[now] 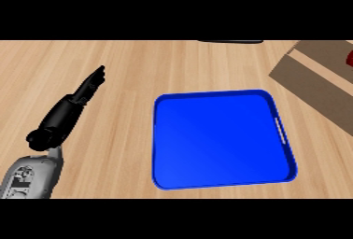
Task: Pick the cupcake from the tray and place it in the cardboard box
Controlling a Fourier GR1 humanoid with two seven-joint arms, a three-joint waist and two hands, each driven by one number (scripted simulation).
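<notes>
left hand (76, 100) fingers straight, left of tray (224, 179) | cardboard box (314, 79) at right edge | counter (124, 65) between

Looks like a kitchen counter to me, mostly going by the light wood-grain countertop (138, 60) that fills pretty much the whole view, planks running top to bottom. There's a blue serving tray (224, 139) with raised edges and a slot handle sitting in the middle, the kind of thing you'd carry food on, and a brown cardboard box (318, 77) at the far right with something dark red just showing at the edge. A dark flat object (231, 41) peeks in at the far edge, can't tell what it is.
</notes>
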